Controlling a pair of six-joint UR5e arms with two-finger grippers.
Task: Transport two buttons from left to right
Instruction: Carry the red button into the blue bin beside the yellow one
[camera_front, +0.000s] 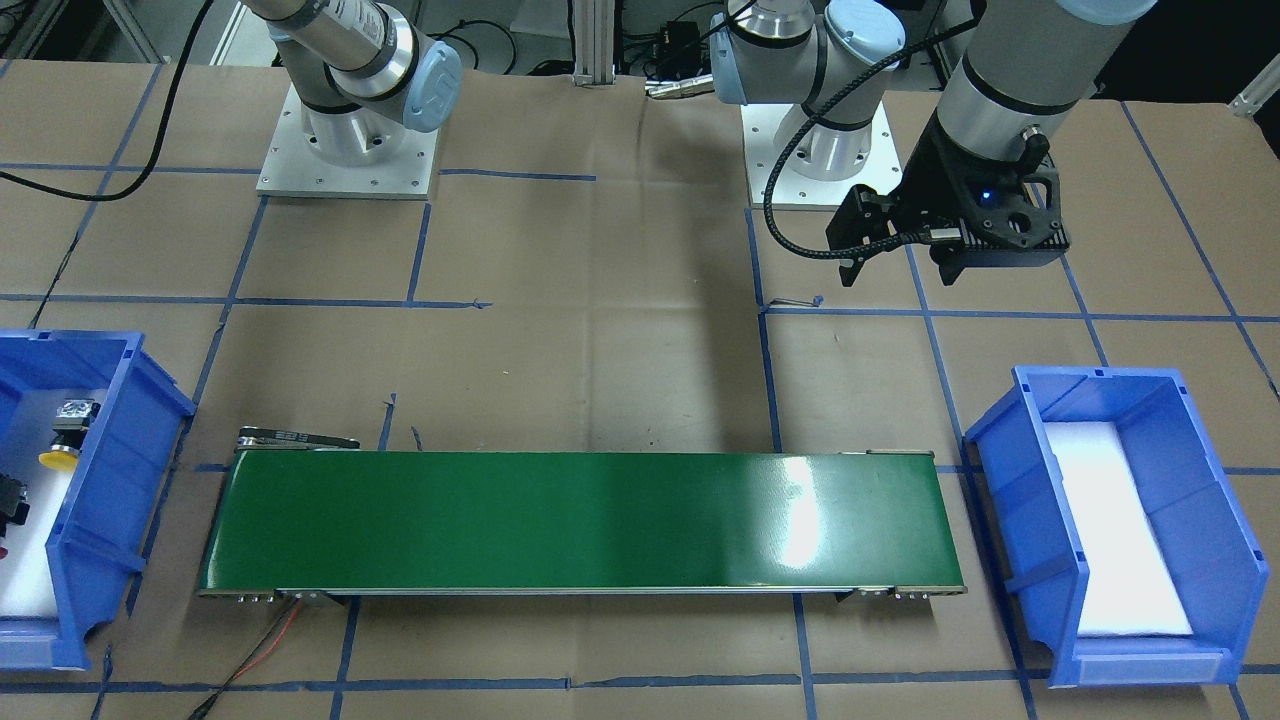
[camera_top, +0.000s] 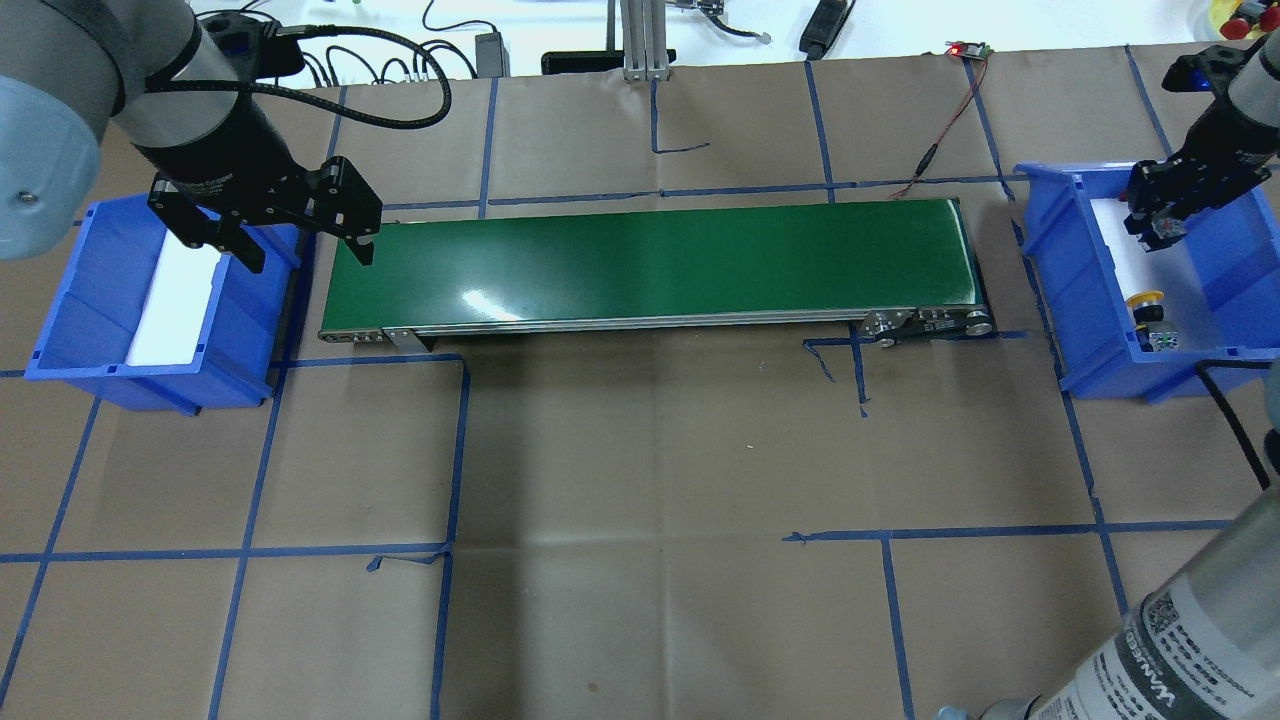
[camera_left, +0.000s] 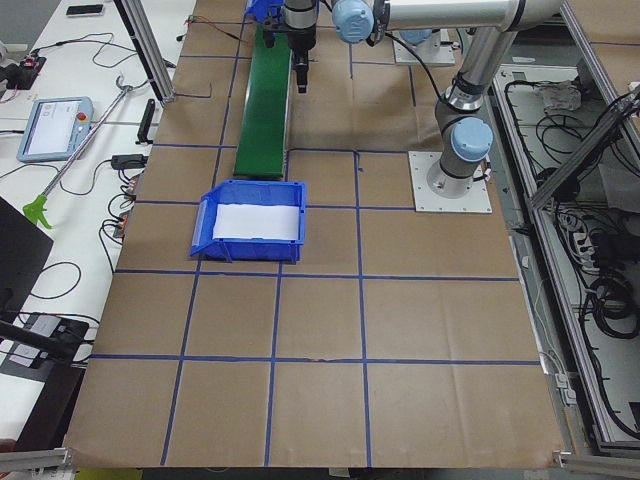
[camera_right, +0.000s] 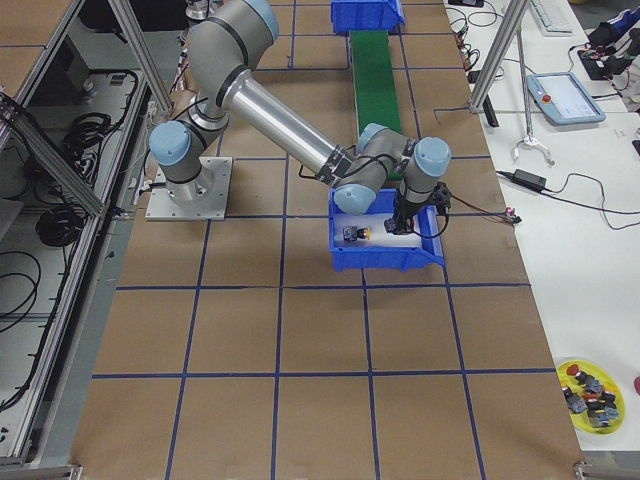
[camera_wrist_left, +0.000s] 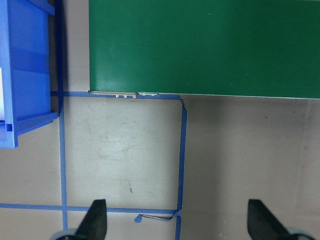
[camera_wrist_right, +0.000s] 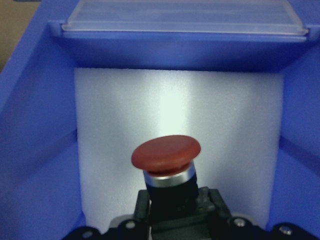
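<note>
Right gripper (camera_top: 1158, 218) clamps red button (camera_wrist_right: 166, 152) inside blue bin (camera_top: 1050, 270); yellow button (camera_top: 1146, 300) lies nearby in same bin. Left gripper (camera_top: 305, 255) hangs with jaws wide apart near green conveyor (camera_top: 650, 260) end.

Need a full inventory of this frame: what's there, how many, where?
red button: 1, red cap, held in the right gripper above the right bin foam
yellow button: 1, yellow cap, lying on the foam in the right bin
bins: 2, blue, white foam inside; right bin and left bin, one off each end of the conveyor
conveyor belt: 1, green, between the bins
table: 1, brown paper, blue tape grid
left gripper: 1, black, open, holding nothing, over bare table beside conveyor belt
right gripper: 1, black, shut on the red button
</note>
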